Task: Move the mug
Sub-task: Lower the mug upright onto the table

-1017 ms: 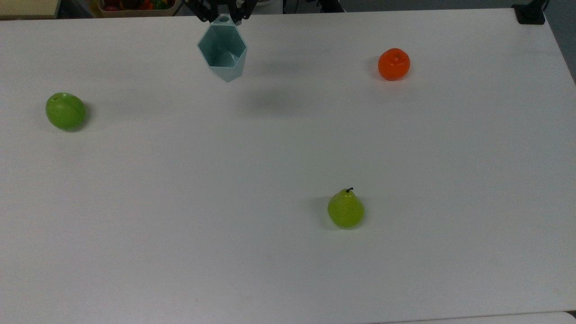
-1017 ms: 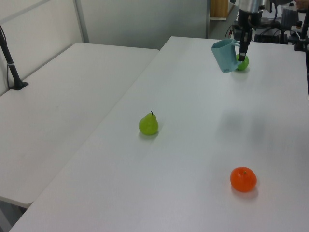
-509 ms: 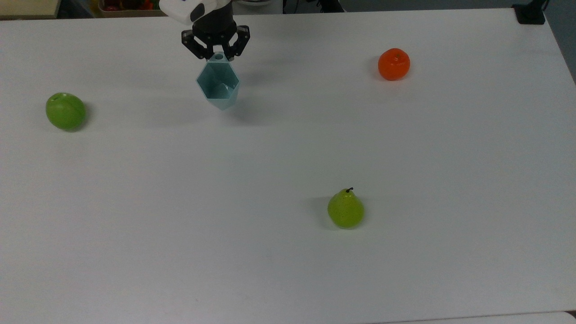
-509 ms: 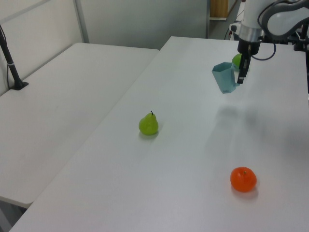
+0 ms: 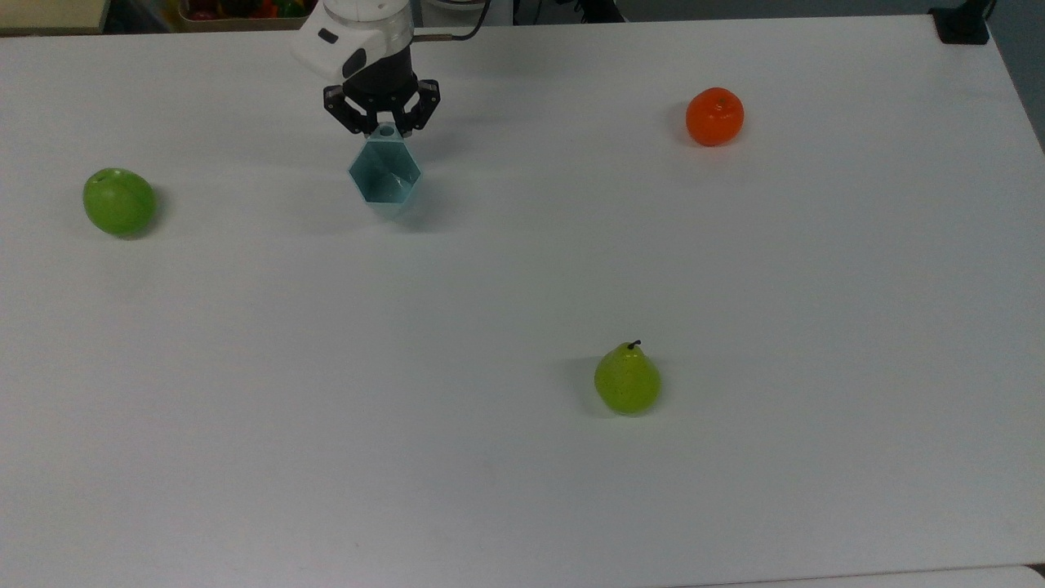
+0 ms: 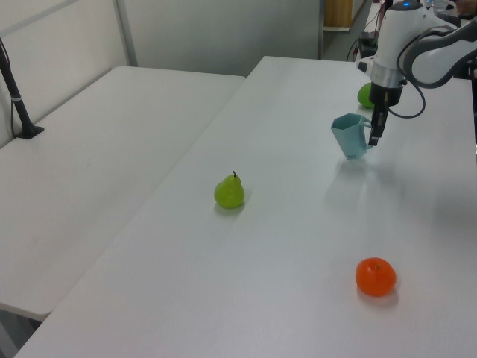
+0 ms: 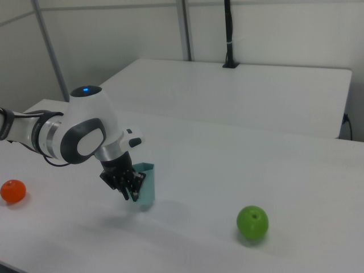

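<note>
**At the table's far edge: mug in the grip, placement step in hand**

Nearest the top view's lower edge stands the green pear, upright, alone on open white table and well apart from everything else. It plays no part in the present step.

Further back, toward the top view's left, lies the green apple; toward the top view's right, the orange. Both sit well clear of the work area.

Between them, near the table's far edge, is the mug, pale blue-teal and faceted, mouth upward. It hangs close above the table or just on it; the left view shows its shadow tight beneath the base, but contact cannot be confirmed from these views. In the right view the body appears nearly upright.

The gripper has the mug by its small handle, fingers closed onto it from either side. The arm's white wrist stands directly behind, reaching in from the far edge.

Assessment: the carry appears largely done and the set-down is the step in hand. The next move calls for a short, straight descent until the base seats flat, then a release of the handle and a vertical withdrawal. The narrow tapered base suggests the mug could tip if released while tilted.
</note>
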### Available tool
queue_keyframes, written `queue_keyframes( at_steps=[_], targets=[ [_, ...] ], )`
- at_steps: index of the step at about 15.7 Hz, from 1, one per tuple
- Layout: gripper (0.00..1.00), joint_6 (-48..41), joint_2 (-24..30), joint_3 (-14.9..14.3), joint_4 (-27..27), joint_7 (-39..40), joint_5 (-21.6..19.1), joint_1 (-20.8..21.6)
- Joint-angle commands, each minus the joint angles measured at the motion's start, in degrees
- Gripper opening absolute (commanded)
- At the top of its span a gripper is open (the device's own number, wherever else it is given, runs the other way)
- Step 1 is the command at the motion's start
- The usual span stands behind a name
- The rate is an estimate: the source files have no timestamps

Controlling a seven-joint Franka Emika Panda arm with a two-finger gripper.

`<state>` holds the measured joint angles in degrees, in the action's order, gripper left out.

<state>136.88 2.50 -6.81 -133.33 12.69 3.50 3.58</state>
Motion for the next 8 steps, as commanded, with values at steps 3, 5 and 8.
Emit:
queue_keyframes(
  at_steps=[3, 5, 8],
  targets=[
    [0.0, 2.52, -1.71, -0.84, -0.97, 0.76, 0.89, 0.81],
    [0.0, 2.52, -1.97, -0.92, -1.05, 0.76, 0.8, 0.73],
    [0.04, 1.9, -2.06, -0.92, -1.05, 0.67, 0.8, 0.81]
  ],
)
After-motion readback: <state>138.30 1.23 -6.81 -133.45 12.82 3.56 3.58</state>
